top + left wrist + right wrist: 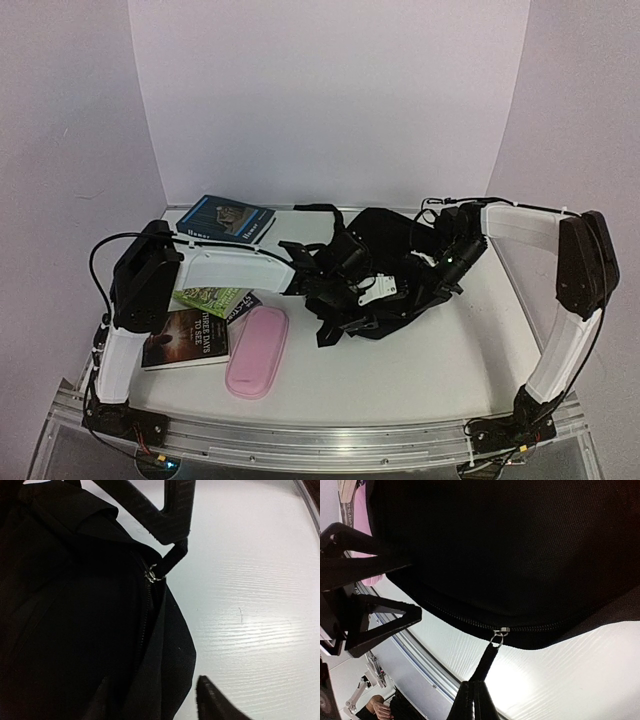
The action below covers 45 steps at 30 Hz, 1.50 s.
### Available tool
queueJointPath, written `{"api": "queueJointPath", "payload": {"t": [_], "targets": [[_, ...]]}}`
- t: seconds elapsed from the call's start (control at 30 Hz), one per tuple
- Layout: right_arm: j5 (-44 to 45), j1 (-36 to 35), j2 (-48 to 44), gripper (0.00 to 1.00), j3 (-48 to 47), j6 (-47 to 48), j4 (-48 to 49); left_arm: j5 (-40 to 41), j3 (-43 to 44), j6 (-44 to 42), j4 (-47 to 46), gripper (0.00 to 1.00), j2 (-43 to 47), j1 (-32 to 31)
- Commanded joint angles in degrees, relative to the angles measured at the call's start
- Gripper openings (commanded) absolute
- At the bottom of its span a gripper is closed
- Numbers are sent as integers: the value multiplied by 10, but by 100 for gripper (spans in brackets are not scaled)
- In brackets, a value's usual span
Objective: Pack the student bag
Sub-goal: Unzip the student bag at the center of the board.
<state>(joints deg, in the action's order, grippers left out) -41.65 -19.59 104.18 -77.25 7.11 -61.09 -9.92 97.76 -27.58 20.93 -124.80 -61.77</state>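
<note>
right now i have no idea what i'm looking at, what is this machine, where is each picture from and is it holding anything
It is two robot arms bolted to a table, each ending in a two-finger gripper. One picture looks down from above and behind them; the other two come from small cameras on each wrist. On the table lie a black student bag, a pink pencil case, and four books: a blue book, a green book, two dark books. The right gripper is shut on the bag's zip pull. The left gripper stands open at the bag's edge, holding nothing.
</note>
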Motion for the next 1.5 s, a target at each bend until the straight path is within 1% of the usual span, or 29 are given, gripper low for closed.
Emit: {"api": "queueJointPath", "payload": {"t": [0.0, 0.07, 0.13, 0.27, 0.3, 0.63, 0.8, 0.9, 0.93, 1.0, 1.07, 1.1, 1.17, 1.23, 1.3, 1.33, 1.37, 1.47], "targets": [[4, -2, -1, 0, -23, -4, -12, 23, 20, -13, 18, 38, 1, -6], [24, 1, -5, 0, -28, -4, -12, 28, 3, -6, 9, 26, 15, -10], [53, 9, -6, 0, -34, 1, -12, 30, -23, 5, -6, 17, 35, -12], [125, 39, 4, 0, -59, 16, -13, 32, -73, 25, -42, 2, 79, -14], [136, 49, 10, 0, -66, 19, -13, 31, -82, 28, -46, 1, 86, -14], [244, 138, 111, 0, -164, 58, -14, 49, -97, 37, -48, 0, 93, -38], [257, 160, 134, 0, -201, 57, -14, 55, -104, 46, -74, 0, 85, -53], [240, 160, 131, 0, -199, 52, -17, 58, -95, 47, -76, 0, 67, -61], [232, 160, 128, 0, -194, 52, -18, 64, -92, 47, -75, 1, 60, -63], [208, 160, 116, 0, -177, 56, -23, 71, -87, 56, -70, 12, 52, -66], [185, 160, 104, 0, -162, 64, -31, 74, -87, 75, -62, 34, 55, -66], [173, 160, 97, 4, -155, 69, -36, 74, -90, 85, -64, 41, 61, -66], [154, 160, 81, 20, -147, 76, -46, 73, -112, 105, -79, 54, 79, -66], [135, 160, 58, 38, -142, 82, -50, 71, -136, 124, -101, 59, 107, -66], [115, 159, 40, 57, -143, 83, -51, 71, -172, 141, -127, 62, 141, -64], [107, 158, 31, 62, -144, 82, -51, 72, -187, 150, -140, 64, 157, -63], [97, 157, 22, 65, -147, 81, -53, 73, -200, 162, -151, 65, 170, -59], [77, 143, 2, 69, -154, 76, -57, 80, -233, 209, -173, 66, 205, -40]]}}
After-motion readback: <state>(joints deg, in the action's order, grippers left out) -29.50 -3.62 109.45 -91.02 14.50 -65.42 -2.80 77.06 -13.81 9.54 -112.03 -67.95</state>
